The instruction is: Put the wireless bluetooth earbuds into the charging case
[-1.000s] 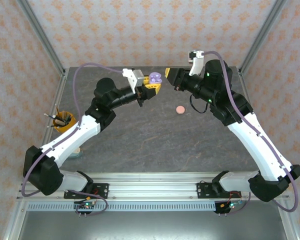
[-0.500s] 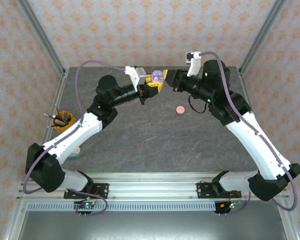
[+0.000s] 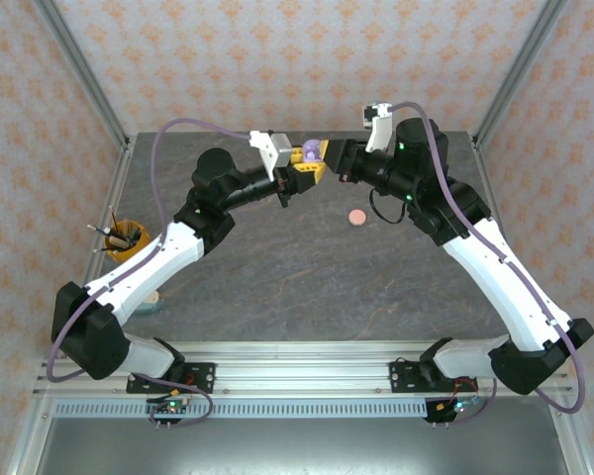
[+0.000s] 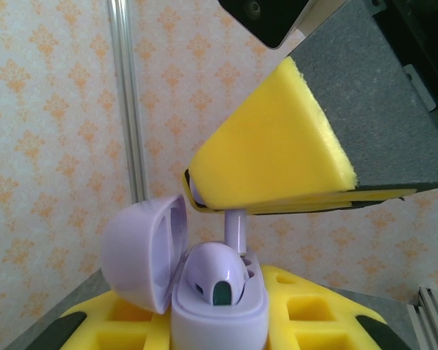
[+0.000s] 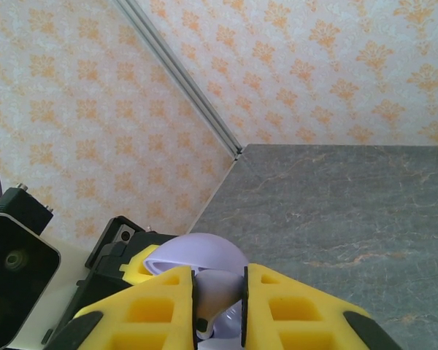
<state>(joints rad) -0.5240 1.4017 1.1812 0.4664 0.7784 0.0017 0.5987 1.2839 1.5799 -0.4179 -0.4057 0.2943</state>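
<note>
Above the charging case (image 4: 217,306) clamped by the left gripper (image 4: 223,332), the right gripper (image 5: 219,306) is pinching an earbud (image 4: 235,230), risking a misaligned, jammed stem.

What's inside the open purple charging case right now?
One pale purple earbud sits seated in the charging case. A second earbud, pinched by the right gripper, points its stem down beside it; the stem's tip and the well beneath are hidden.

Orange-patterned wallpaper (image 3: 277,59), grey stone tabletop (image 3: 307,267)
</note>
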